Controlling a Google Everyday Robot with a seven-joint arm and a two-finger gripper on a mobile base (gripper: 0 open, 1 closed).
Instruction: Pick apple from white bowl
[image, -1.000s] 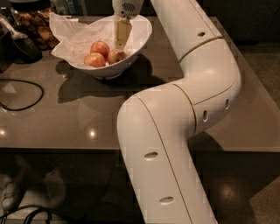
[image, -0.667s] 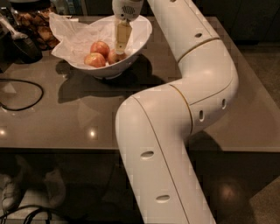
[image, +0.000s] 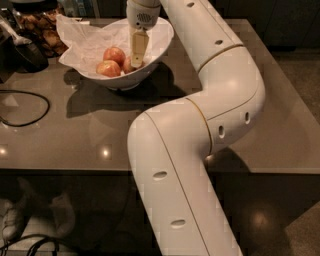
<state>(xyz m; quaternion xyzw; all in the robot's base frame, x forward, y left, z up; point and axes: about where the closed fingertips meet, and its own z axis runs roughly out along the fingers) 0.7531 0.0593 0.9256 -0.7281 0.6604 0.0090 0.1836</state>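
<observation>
The white bowl (image: 164, 39), lined with crumpled white paper (image: 85, 41), stands at the back of the table. Three apples lie in it. The dull brownish-red apple (image: 127, 65) is on the right, partly hidden by my gripper. A brighter red apple (image: 114, 53) and an orange-yellow one (image: 107, 68) lie to its left. My gripper (image: 136, 61) reaches down into the bowl from above, its tip right at the brownish-red apple. My white arm fills the middle of the view.
The bowl sits on a brown glossy table (image: 75, 135). A black cable (image: 27, 112) loops at the left edge. A dark pan-like object (image: 22, 50) and brown food (image: 45, 27) sit at the back left. The table's front edge runs across the lower middle.
My gripper has dipped slightly lower into the bowl, closer to the brownish-red apple. The apples and the bowl have not moved.
</observation>
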